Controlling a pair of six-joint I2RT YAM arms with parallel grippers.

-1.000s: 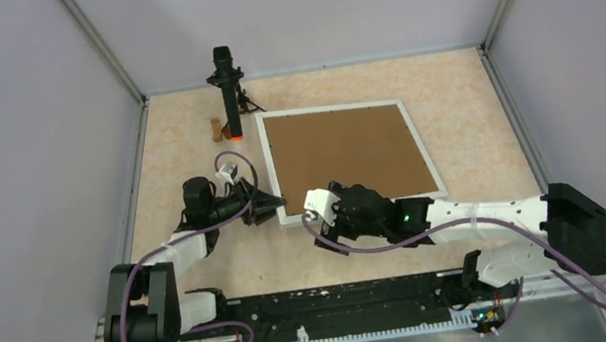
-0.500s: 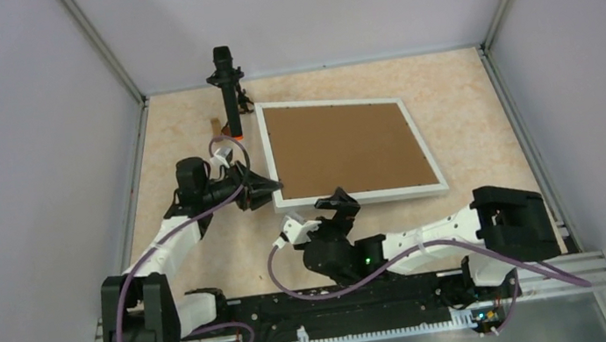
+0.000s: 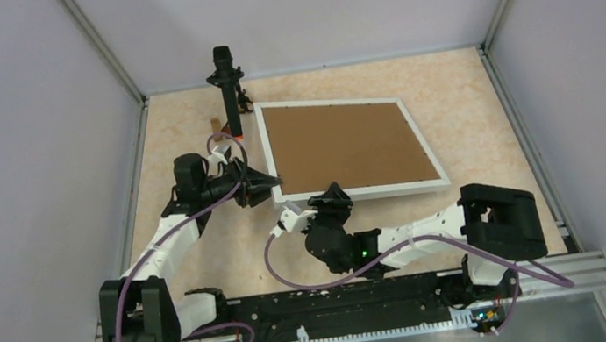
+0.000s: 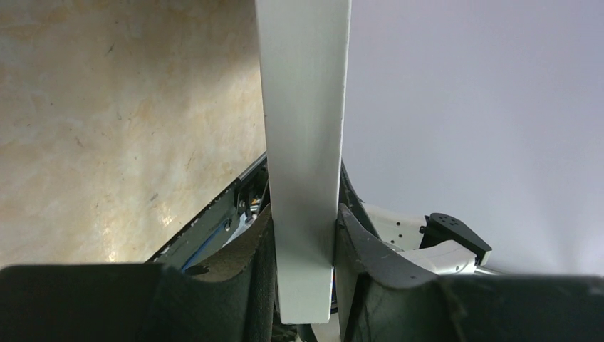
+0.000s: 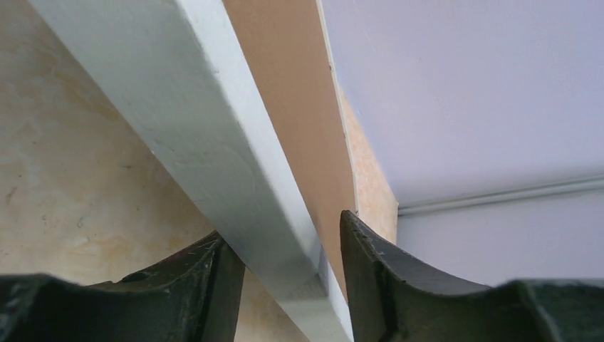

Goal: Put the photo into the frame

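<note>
While the left gripper (image 3: pixel 272 186) clamps the frame (image 3: pixel 424 142), the right gripper (image 3: pixel 333 194) straddles its near rail, closure indeterminate; brown backing (image 3: pixel 340 144) faces up.

The table (image 3: pixel 469 114) in front of me is a pale beige, marbled surface. At its far left an upright black post (image 3: pixel 226 84) stands on an orange foot, with a small brown block (image 3: pixel 215 128) just beside it. The white frame (image 3: pixel 264 154), filled by a brown sheet (image 3: pixel 340 144), takes the middle. I cannot tell how much of it rests on the table.
</note>
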